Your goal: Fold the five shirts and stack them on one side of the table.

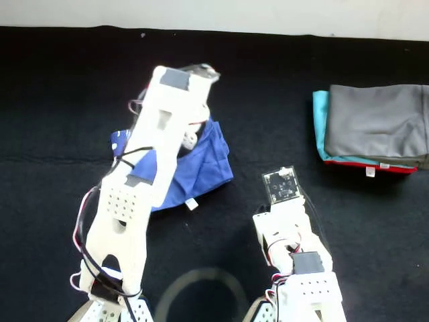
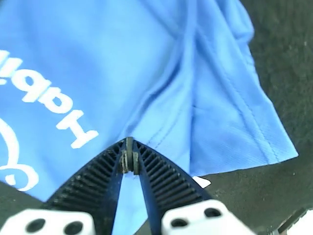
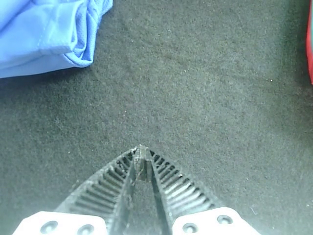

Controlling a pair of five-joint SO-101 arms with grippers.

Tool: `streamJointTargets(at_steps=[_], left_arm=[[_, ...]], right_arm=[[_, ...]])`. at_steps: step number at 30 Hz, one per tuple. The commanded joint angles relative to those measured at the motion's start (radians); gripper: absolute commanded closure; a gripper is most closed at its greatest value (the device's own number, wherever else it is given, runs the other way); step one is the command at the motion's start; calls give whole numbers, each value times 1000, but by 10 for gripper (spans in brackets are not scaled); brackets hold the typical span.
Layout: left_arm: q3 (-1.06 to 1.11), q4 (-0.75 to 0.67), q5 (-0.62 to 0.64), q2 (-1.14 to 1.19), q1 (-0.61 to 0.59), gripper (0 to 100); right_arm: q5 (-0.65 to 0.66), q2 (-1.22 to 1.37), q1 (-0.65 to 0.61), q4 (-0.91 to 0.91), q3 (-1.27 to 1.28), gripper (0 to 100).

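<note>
A crumpled blue shirt (image 1: 201, 168) with white print lies left of the table's middle, a white tag (image 1: 192, 204) at its near edge. My left arm (image 1: 147, 168) stretches over it. My left gripper (image 2: 129, 161) hangs just above the blue shirt (image 2: 146, 73), fingertips together; I see no cloth pinched between them. At the right edge lies a stack of folded shirts (image 1: 375, 121), grey on top, teal and red below. My right gripper (image 3: 141, 164) is shut over bare black cloth, between the blue shirt (image 3: 44, 34) and the stack's red edge (image 3: 310, 44).
The table (image 1: 281, 80) is covered in black cloth. My right arm (image 1: 295, 248) is drawn back at the near edge. A faint ring mark (image 1: 201, 288) shows on the cloth between the two arm bases.
</note>
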Motion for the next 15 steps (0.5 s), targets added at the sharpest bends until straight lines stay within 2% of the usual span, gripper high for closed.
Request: streamJointTargets(at_steps=[1,8,12,15], left_arm=[[10,5,0,-5,73,992],[-36,12,2,-15,209,992],[-134,14,2,-15,193,992],[-183,14,2,-15,134,992]], right_arm=[[-6,-18,-2,-18,54,990],[-11,-18,-1,-21,54,990],[-11,-18,12,-19,53,990],[-23,-18,87,-18,44,991]])
